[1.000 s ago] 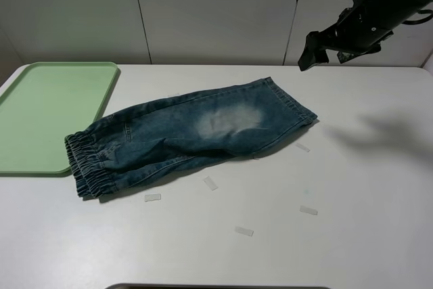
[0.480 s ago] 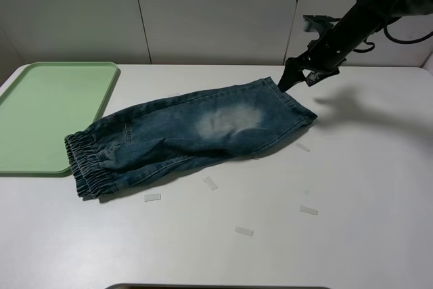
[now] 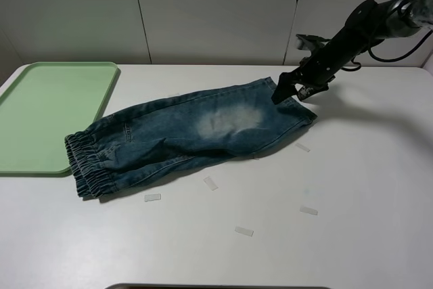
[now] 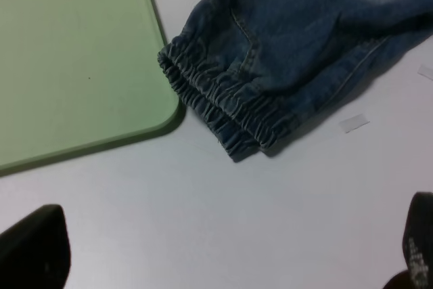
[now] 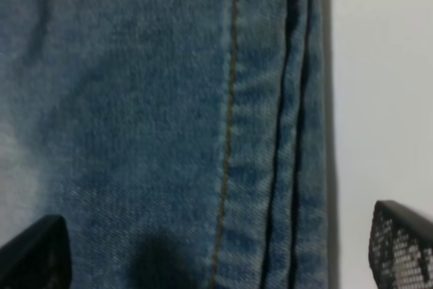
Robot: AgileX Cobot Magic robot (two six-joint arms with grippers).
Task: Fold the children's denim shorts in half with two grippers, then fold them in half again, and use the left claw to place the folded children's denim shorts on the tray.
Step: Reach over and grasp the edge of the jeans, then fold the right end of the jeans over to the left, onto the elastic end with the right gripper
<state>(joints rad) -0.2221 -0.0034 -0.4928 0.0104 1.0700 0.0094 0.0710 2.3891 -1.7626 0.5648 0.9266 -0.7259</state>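
Field note. The white table [image 3: 365, 187] bears everything. The tray [image 3: 47, 113] lies at its left side and holds nothing. The children's denim shorts [image 3: 189, 133] are laid flat on the table and not on the tray. They are judged to be doubled lengthwise, leg over leg, with the second fold yet to be made. The elastic waistband [image 4: 223, 103] lies just beside the tray's rounded corner; one end of it overlaps the rim. The right gripper [image 3: 287, 93] is poised low over the leg hem [image 5: 298, 99] with its jaws spread wide and nothing held. In its wrist view one fingertip is seen over denim and the other over bare table past the hem. The left claw [image 4: 223, 252] is likewise spread wide and empty, over bare table short of the waistband. The main risk is judged to be a shallow pinch. If the jaws are closed this near the hem's edge, only the upper layer may be taken, and the doubled legs would be peeled apart when lifted. A second risk lies at the waistband, which is not pinned. A pull on the hem may drag the whole garment, or shove the gathers farther over the tray rim. The small white slips [image 3: 210, 183] scattered near the cloth could be swept along or trapped inside the fold.
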